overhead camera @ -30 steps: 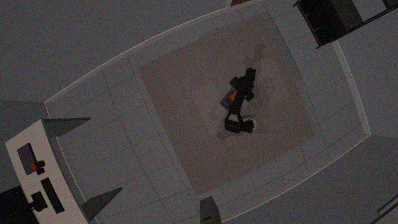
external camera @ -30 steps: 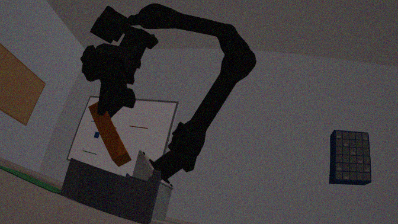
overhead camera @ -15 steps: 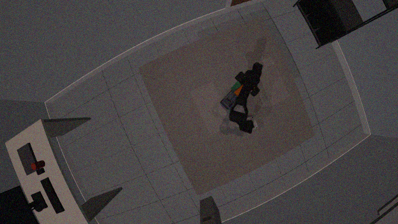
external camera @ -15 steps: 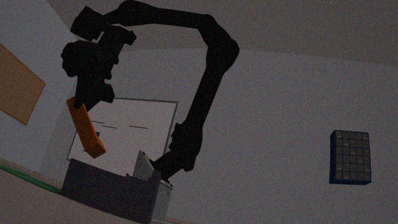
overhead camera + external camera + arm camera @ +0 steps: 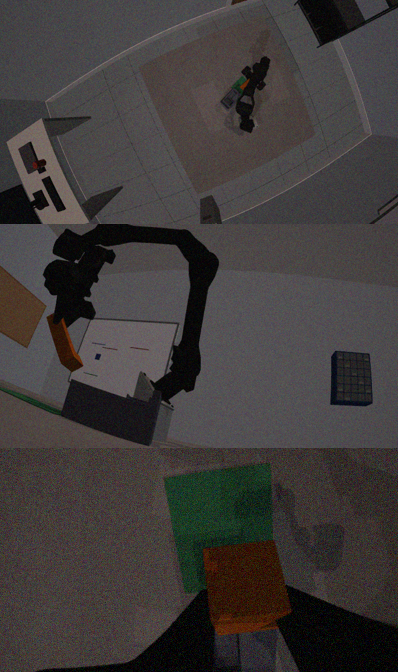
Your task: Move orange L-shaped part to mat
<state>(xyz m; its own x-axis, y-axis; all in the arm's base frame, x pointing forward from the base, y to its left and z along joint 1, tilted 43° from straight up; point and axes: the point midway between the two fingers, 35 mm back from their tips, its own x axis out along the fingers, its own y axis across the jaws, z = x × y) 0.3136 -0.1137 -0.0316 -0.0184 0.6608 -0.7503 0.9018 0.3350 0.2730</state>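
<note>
Now, your claw (image 5: 249, 80) (image 5: 60, 320) (image 5: 239, 593) is clamped on the orange part (image 5: 244, 85) (image 5: 61, 342) (image 5: 246, 579), hanging steeply at left in the exterior view; please level it over the green mat (image 5: 239, 83) (image 5: 32, 401) (image 5: 220, 508) before you lower gently.

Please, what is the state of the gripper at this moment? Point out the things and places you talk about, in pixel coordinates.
Gripper (image 5: 60, 320) (image 5: 239, 593): closed on the orange L-shaped part (image 5: 244, 85) (image 5: 60, 342) (image 5: 246, 579), held in the air.
</note>
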